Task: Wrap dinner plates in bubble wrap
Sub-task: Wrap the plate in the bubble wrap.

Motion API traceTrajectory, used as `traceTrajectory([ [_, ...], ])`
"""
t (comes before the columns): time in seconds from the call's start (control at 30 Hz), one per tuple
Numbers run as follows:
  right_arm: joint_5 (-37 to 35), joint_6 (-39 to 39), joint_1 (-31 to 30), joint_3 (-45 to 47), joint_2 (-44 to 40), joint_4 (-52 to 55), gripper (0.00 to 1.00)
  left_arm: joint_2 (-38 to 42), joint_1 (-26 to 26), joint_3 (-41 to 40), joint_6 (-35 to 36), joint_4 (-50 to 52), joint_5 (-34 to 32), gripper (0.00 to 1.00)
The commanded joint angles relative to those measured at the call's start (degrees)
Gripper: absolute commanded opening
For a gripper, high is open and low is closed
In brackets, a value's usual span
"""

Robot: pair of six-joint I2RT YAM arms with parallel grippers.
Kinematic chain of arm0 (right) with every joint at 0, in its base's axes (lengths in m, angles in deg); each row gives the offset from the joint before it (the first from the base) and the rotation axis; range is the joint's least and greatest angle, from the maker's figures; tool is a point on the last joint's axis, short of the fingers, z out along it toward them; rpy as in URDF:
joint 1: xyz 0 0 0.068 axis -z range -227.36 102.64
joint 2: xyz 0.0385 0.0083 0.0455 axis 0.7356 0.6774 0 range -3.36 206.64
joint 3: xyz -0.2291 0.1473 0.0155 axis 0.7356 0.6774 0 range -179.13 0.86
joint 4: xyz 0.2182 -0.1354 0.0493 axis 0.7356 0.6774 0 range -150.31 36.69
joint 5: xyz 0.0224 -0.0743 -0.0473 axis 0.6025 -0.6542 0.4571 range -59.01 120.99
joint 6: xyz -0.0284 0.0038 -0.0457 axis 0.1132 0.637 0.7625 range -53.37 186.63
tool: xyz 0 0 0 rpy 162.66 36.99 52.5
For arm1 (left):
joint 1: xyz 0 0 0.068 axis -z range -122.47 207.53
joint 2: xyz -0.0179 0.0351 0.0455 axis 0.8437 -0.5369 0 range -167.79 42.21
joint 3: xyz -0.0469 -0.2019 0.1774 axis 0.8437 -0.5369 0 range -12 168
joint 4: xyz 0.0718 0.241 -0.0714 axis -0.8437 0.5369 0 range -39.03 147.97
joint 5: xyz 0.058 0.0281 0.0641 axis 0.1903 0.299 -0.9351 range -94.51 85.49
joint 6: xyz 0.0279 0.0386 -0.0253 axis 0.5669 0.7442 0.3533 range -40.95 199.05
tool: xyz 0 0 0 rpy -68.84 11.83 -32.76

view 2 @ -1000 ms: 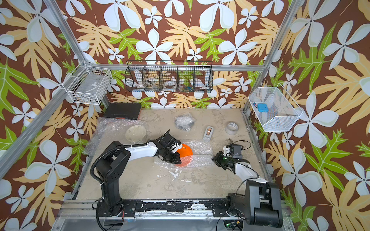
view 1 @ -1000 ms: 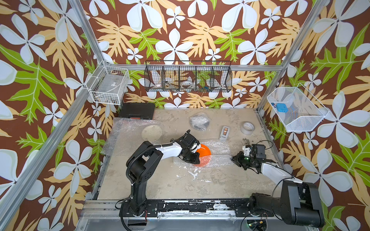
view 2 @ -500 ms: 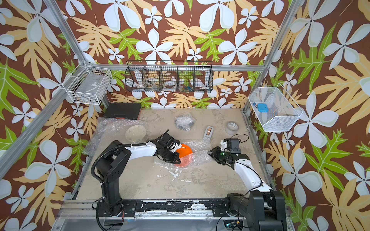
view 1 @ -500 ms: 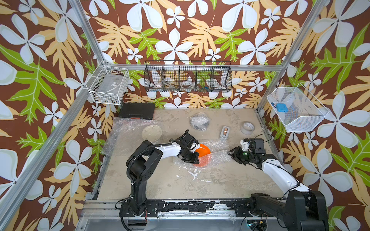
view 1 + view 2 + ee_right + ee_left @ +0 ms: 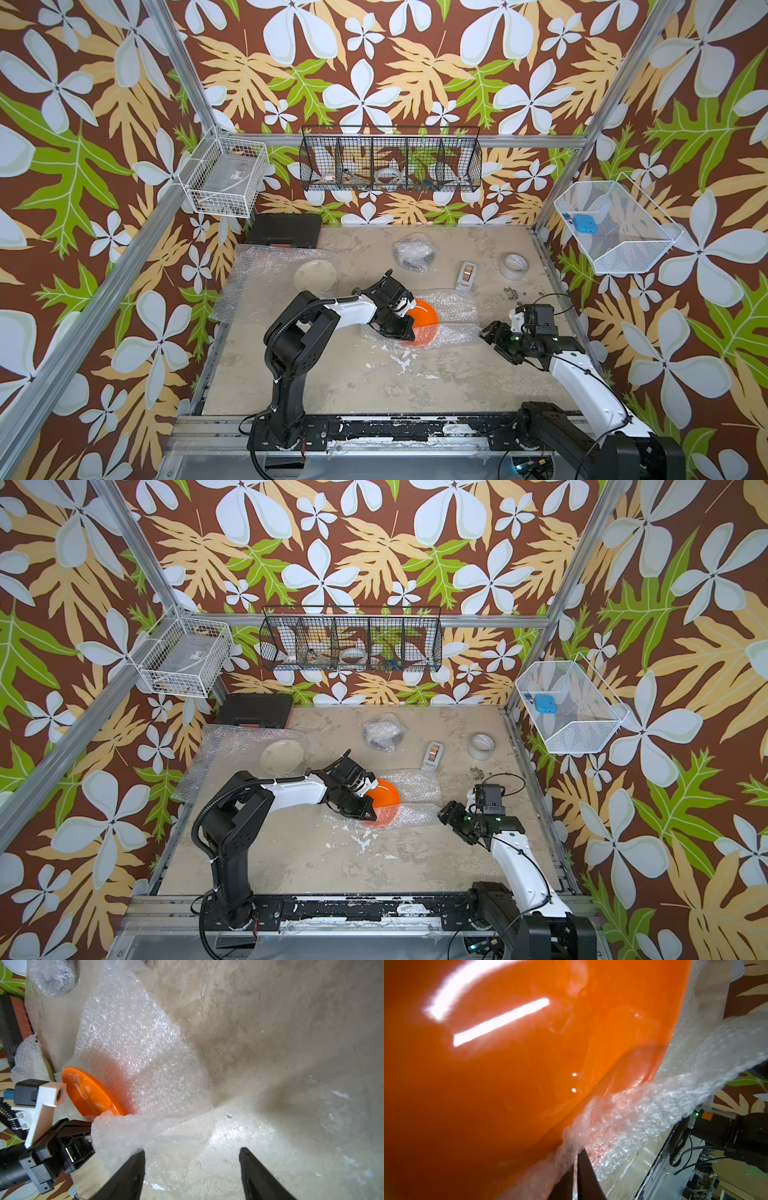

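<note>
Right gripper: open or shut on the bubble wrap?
Open. In the right wrist view the right gripper has its fingers spread, bare table between them; the bubble wrap lies beside one finger.

Qty: plates 2 bare, orange plate (image 5: 425, 317) & cream plate (image 5: 315, 274), + wrapped bundle (image 5: 413, 251) x1; bubble wrap (image 5: 257, 286) (image 5: 456, 308) 2 loose sheets; tabletop tape roll (image 5: 514, 266) x1; black case (image 5: 284, 228) x1; wire baskets (image 5: 226, 183) (image 5: 390, 160) (image 5: 615, 232) x3.

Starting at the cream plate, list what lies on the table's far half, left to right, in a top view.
Cream round plate → crumpled clear bubble-wrap bundle with something dark inside → small pale oblong dispenser → white ring-shaped tape roll.
</note>
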Motion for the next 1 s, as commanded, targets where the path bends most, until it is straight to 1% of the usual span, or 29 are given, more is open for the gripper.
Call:
traceTrajectory([
  [0.0, -7.6, -0.8, -0.8, -4.3, -4.0, 5.0, 0.67, -0.9, 0.0, -0.3, 0.2, 5.2, -3.8, 0.10],
  [0.03, -11.1, -0.6, -1.9, -6.2, -7.6, 5.5, 0.69, -0.9, 0.0, -0.3, 0.1, 5.3, -3.8, 0.10],
  [0.07, -13.0, -0.4, -2.2, -7.2, -10.4, 4.8, 0.70, -0.9, 0.0, -0.3, 0.1, 5.3, -3.7, 0.10],
  [0.1, -13.4, -1.0, -2.2, -7.1, -12.8, 3.5, 0.70, -0.9, 0.0, -0.3, 0.1, 5.3, -3.8, 0.10],
  [0.13, -12.4, -1.5, -2.2, -6.7, -13.3, 2.0, 0.71, -1.0, 0.0, -0.3, 0.0, 5.3, -3.8, 0.10],
  [0.17, -10.3, -1.6, -2.2, -6.2, -12.4, 1.8, 0.71, -1.2, 0.0, -0.1, 0.0, 5.3, -3.8, 0.11],
  [0.27, -0.4, -2.5, -2.2, -2.9, -6.5, 0.8, 0.71, -1.5, 0.0, -0.2, -0.1, 5.4, -3.5, 0.11],
  [0.33, 2.7, -3.0, -2.4, -0.2, -3.1, -0.5, 0.73, -1.4, 0.0, -0.3, 0.0, 5.6, -3.6, 0.11],
  [0.43, 5.8, -4.1, -2.4, 4.4, -0.2, -6.2, 0.76, -1.4, 0.0, -0.4, 0.1, 5.7, -3.8, 0.11],
  [0.5, 7.4, -4.9, -2.4, 6.4, 2.2, -10.0, 0.77, -1.3, 0.0, -0.3, 0.2, 6.0, -3.9, 0.11],
  [0.6, 4.9, -4.9, -2.3, 7.4, 5.7, -14.4, 0.76, -1.1, -0.1, -0.3, 0.2, 6.0, -4.0, 0.11],
  [0.7, 4.4, -5.4, -0.3, 7.9, 9.2, -20.1, 0.75, -1.1, 0.0, -0.2, 0.1, 6.0, -4.1, 0.11],
  [0.77, 4.5, -5.6, 1.1, 8.2, 11.8, -23.6, 0.72, -1.0, 0.0, -0.3, 0.1, 6.0, -4.1, 0.11],
  [0.83, 4.5, -5.4, 1.7, 8.2, 14.0, -26.2, 0.67, -0.9, -0.1, -0.4, 0.1, 5.9, -4.2, 0.11],
  [0.93, 6.1, -5.3, 1.8, 7.5, 15.9, -28.2, 0.47, -0.7, -0.3, -0.5, -0.1, 5.9, -4.7, 0.11],
  [0.97, 6.6, -5.3, 1.8, 7.4, 15.9, -28.0, 0.39, -0.6, -0.5, -0.6, -0.3, 5.9, -4.7, 0.10],
])
